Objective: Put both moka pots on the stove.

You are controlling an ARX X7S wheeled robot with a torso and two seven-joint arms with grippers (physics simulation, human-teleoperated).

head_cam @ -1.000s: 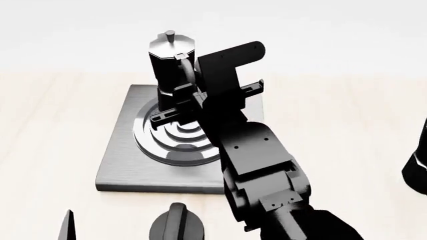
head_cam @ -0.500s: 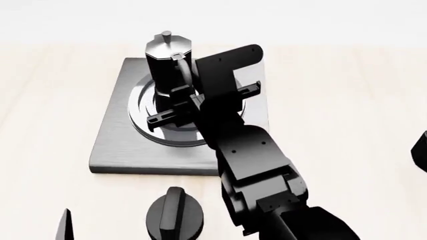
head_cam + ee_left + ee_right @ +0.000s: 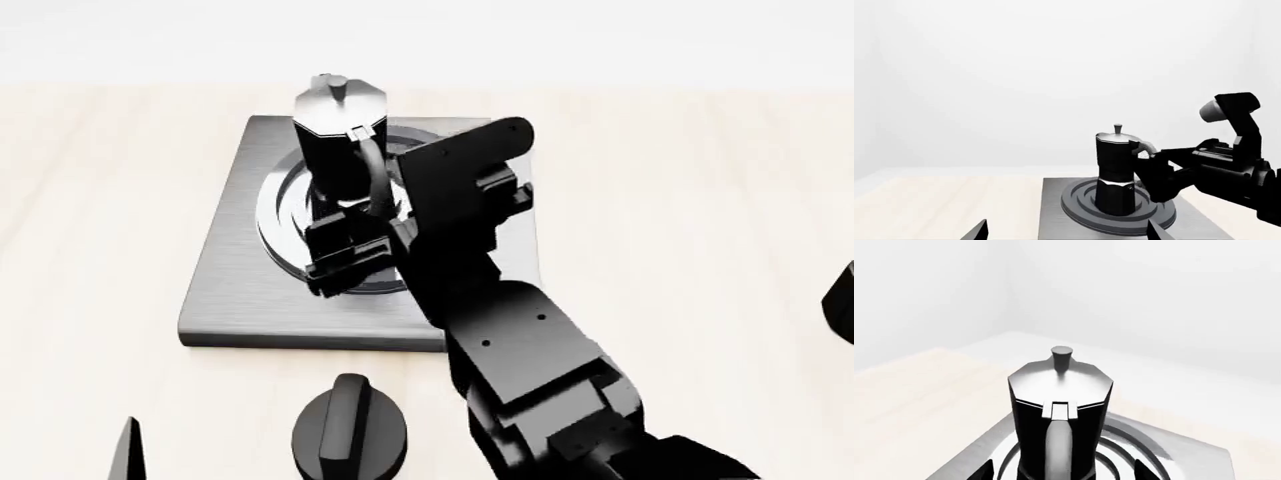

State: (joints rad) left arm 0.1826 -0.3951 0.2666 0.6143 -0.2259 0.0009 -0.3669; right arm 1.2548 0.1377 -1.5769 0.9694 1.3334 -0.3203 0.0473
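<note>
Left wrist view: a tall black faceted moka pot with a silvery lid (image 3: 1117, 175) stands upright on the dark burner rings of the flat square brushed-grey stove (image 3: 1054, 210). The right gripper (image 3: 1154, 172) sits just beside the pot's curved handle; I cannot tell whether it touches. The left gripper's own fingertips (image 3: 977, 231) show spread wide, nothing between them.

Head view: the same pot (image 3: 340, 135) is on the stove (image 3: 240, 290); lid down, contents hidden. The right gripper (image 3: 350, 243) is at the handle side; its spread is unclear. A low round black ridged knob (image 3: 351, 432) lies on the pale wooden table (image 3: 94, 200), near the stove.

Right wrist view: the pot (image 3: 1059, 415) fills the centre, handle facing the camera, with fingertips (image 3: 981, 471) parted on either side and clear of it.
</note>
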